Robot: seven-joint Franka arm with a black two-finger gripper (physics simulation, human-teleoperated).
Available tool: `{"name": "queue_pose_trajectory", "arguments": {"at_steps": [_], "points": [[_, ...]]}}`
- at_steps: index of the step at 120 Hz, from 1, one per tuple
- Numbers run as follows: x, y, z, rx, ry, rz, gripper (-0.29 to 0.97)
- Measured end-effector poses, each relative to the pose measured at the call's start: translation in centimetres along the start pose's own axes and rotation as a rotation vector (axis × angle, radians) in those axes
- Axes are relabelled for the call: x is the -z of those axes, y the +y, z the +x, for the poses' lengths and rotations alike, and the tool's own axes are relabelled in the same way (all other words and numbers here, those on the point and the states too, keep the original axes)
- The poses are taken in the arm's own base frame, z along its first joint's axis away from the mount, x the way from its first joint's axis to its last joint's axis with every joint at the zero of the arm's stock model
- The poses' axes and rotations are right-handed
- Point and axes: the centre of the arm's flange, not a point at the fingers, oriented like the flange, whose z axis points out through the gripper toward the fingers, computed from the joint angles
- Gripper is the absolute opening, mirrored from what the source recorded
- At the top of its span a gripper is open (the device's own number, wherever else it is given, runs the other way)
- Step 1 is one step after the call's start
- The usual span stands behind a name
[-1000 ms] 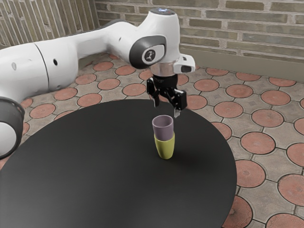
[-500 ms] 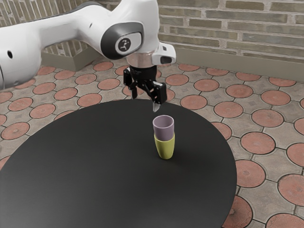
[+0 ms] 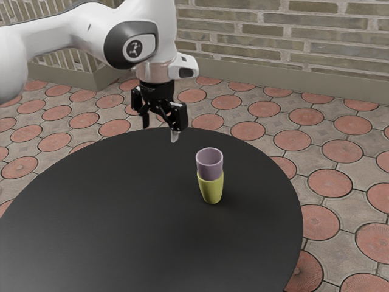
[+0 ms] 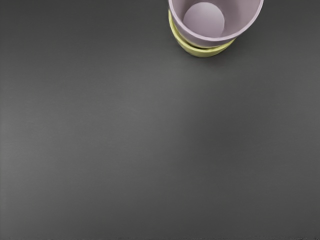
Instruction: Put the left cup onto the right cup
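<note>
1. Exterior view: the purple cup (image 3: 209, 162) sits upright, nested in the yellow cup (image 3: 211, 188). Its rim and upper wall stand proud of the yellow cup's rim. The yellow cup stands on the round black table (image 3: 109, 231). The gripper (image 3: 161, 130) hangs higher than the yellow cup, well apart from it toward the exterior view's left. Its fingers are spread wide and nothing is between them.

2. Same view, as a judgement: the stacking looks done, so the step in hand is the retreat. To do it well, keep the fingers spread and carry the hand up and away from the yellow cup. It should not pass low over the cup, because a brush against the purple cup could tip the pair.

3. Wrist view: the camera looks down into the purple cup (image 4: 215, 20), and its pale floor is visible. The yellow cup (image 4: 200, 49) shows as a thin crescent of rim hugging one side of the purple cup. The dark table (image 4: 150, 150) lies under the hand, beside the yellow cup.

4. What each view adds: the exterior view gives the fingers' spread, the hand's height and how deep the purple cup sits in the yellow cup. The wrist view gives the inside of the purple cup and how closely the two rims ring one another. Whether that crescent means an off-centre seat or only the viewing angle cannot be told.
</note>
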Motion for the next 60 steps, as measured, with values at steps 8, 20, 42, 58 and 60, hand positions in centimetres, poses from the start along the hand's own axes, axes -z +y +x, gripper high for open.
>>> {"name": "queue_pose_trajectory", "arguments": {"at_steps": [8, 20, 42, 58, 60], "points": [[-0.03, -0.12, 0.00, -0.002, -0.003, -0.003, 0.68], [0.08, -0.18, -0.03, -0.012, -0.002, -0.002, 0.68], [0.24, -0.48, -0.02, -0.034, 0.003, 0.000, 0.68], [0.49, -0.51, -0.06, -0.055, 0.009, 0.002, 0.68], [0.50, -0.49, -0.06, -0.057, 0.009, 0.003, 0.68]]}}
